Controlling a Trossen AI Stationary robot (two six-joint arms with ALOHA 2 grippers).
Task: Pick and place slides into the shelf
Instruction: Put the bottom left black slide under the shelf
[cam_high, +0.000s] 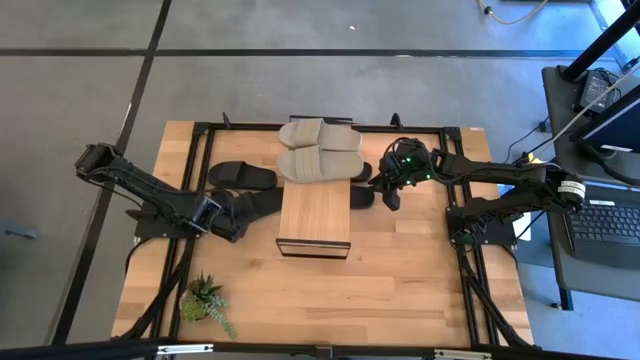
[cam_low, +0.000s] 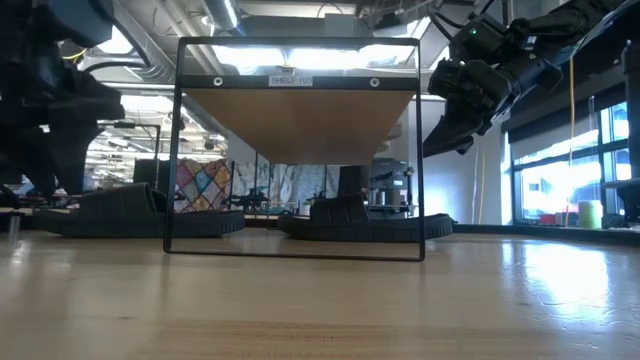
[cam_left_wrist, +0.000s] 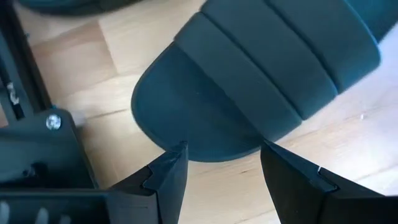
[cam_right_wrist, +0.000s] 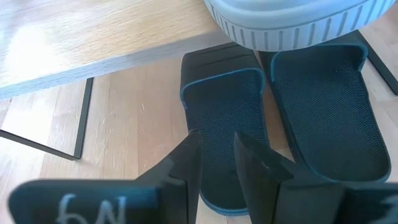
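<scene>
Two beige slides (cam_high: 318, 150) already sit on the wood top of the shelf (cam_high: 315, 215), at its far end. Black slides lie on the table (cam_high: 400, 290): one far-left of the shelf (cam_high: 242, 175), one just left of it (cam_high: 262, 205) under the left arm's reach, and a pair under and beside the shelf's right side (cam_right_wrist: 221, 118) (cam_right_wrist: 326, 106). The left gripper (cam_left_wrist: 221, 171) is low at the rounded end of its black slide, fingers (cam_left_wrist: 168, 177) about half open, sole between them, not clamped yet. The right gripper (cam_right_wrist: 217, 158) hovers above the right-hand black pair, fingers (cam_right_wrist: 186, 165) partly apart with a narrow gap, holding nothing. Step in hand looks like the left arm's pick, mid-task with four black slides still out. Next move likely calls for easing forward over the sole edge, closing, lifting clear, then carrying to the shelf without knocking its frame or the beige pair.
</scene>
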